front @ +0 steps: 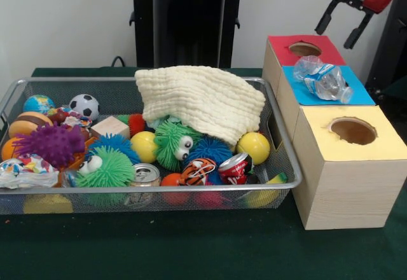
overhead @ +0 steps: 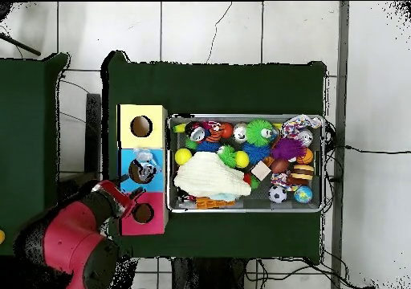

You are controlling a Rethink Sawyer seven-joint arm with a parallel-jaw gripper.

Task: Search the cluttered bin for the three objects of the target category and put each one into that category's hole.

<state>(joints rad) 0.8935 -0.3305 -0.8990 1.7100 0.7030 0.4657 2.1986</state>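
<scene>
The bin (front: 287, 156) is a wide silver wire-mesh basket full of toys, and it also shows in the overhead view (overhead: 325, 165). A cream cloth (front: 202, 98) lies over its back right part. A silver can (front: 146, 175) and a red can (front: 235, 167) lie near its front wall. Three boxes with round holes stand to its right: red (front: 280, 43), blue (front: 359, 94) and yellow (front: 381, 146). A crushed clear plastic bottle (front: 323, 79) lies on the blue box over its hole. My gripper (front: 332, 40) hangs open and empty above the right edge of the red and blue boxes, their left edge in the overhead view (overhead: 122, 199).
The bin holds spiky rubber balls (front: 109, 168), yellow balls (front: 254, 146), a small football (front: 84, 106), a wooden block (front: 109, 127) and a purple spiky ball (front: 52, 145). The robot's black pedestal (front: 187, 22) stands behind the bin. A green cloth (front: 191, 248) covers the table.
</scene>
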